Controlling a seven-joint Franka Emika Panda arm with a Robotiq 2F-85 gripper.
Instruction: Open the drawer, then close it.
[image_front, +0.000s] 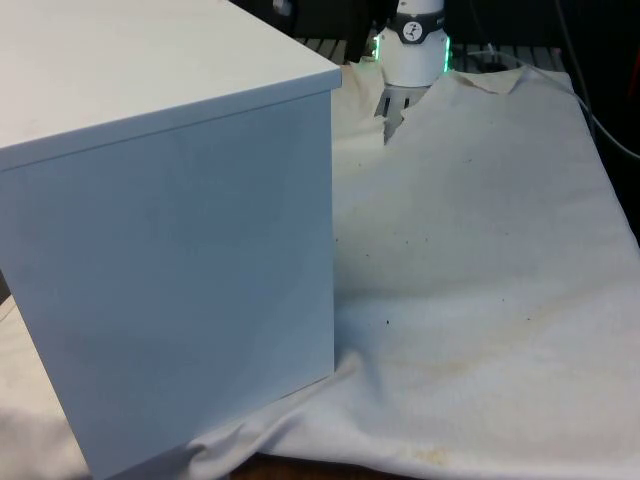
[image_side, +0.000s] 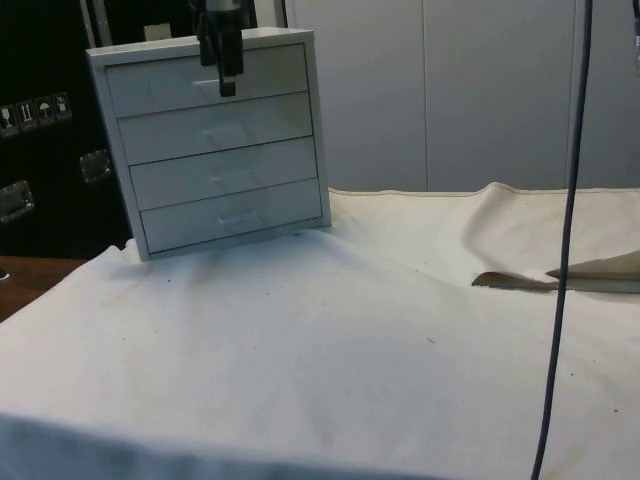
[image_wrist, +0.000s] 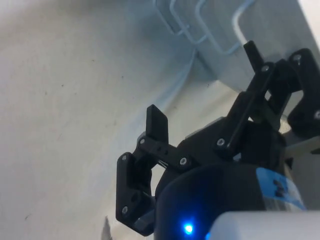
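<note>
My hand (image_wrist: 202, 82), fingers apart, hangs before the top drawer (image_side: 205, 78); I should straddle its handle (image_wrist: 239, 37) squarely.

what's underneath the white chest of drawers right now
The chest of drawers stands on the white cloth, which bunches and folds along its base. All four drawers are shut. Whatever lies beneath the cloth is covered, apart from a brown table edge beside the chest.
</note>
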